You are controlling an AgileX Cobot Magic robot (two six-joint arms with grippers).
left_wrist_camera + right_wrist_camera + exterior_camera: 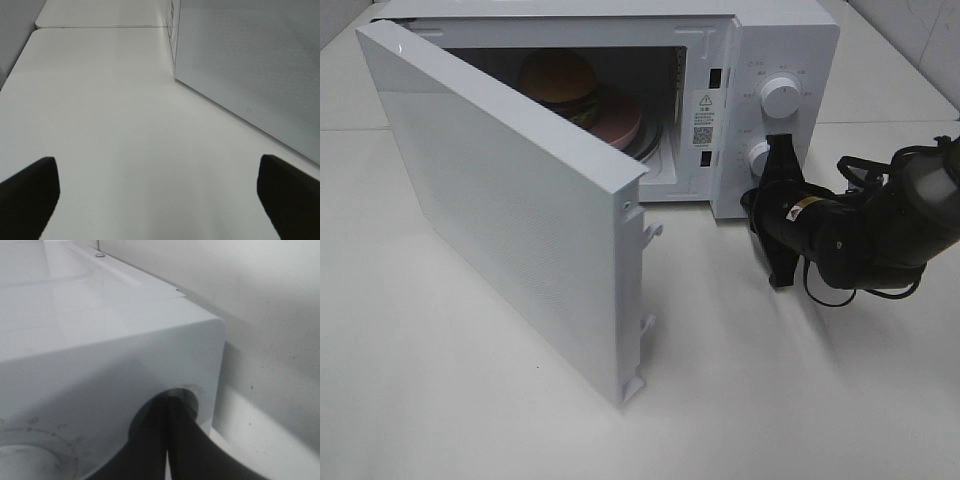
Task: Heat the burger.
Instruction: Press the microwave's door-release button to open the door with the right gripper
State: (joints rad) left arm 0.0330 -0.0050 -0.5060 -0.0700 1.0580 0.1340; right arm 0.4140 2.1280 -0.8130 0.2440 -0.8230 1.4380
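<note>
The burger [558, 80] sits on a pink plate [622, 126] inside the white microwave [790, 40], partly hidden behind the door [510, 210], which stands partly open. My right gripper [769, 152] is shut, with its dark fingertips against the lower knob [757, 155] on the control panel. In the right wrist view the closed fingers [172, 440] meet at that round knob [187, 395]. My left gripper [160, 200] is open and holds nothing. It hovers over the bare table beside the door's outer face [250, 60], and it does not appear in the exterior high view.
An upper knob [780, 95] sits above the lower one. The open door juts far out toward the front left of the white table [770, 400]. The right arm [860, 230] and its cables lie to the right of the microwave. A wall stands behind.
</note>
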